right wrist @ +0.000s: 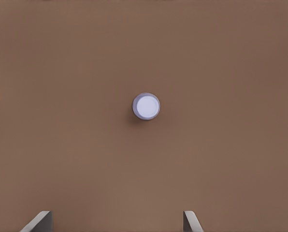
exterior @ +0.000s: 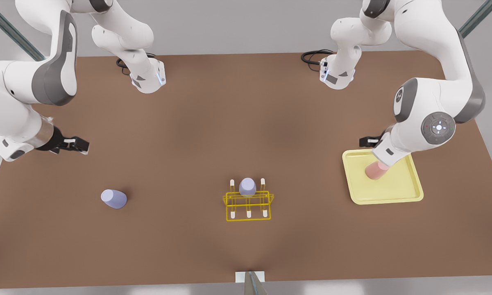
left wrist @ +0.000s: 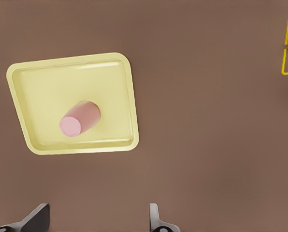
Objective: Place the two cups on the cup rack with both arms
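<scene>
The rack [exterior: 248,203] stands on the brown counter [exterior: 213,135] and serves as the reference point. 1 lavender cup [exterior: 247,187] sits inverted on the middle peg of its rear row; the other 5 pegs are bare.

The tray [exterior: 397,192] lies on the counter well to the front view's right of the rack. It holds 1 pink cup [exterior: 375,171], which rests on the tray floor near the middle.

The left hand [left wrist: 98,220] hovers above the counter beside the tray, fingers [left wrist: 155,218] spread apart and holding nothing.

A second lavender cup [exterior: 114,198] stands inverted on the counter well to the front view's left of the rack. The right hand [right wrist: 117,222] hangs high above that side of the counter, fingers apart and empty.
</scene>
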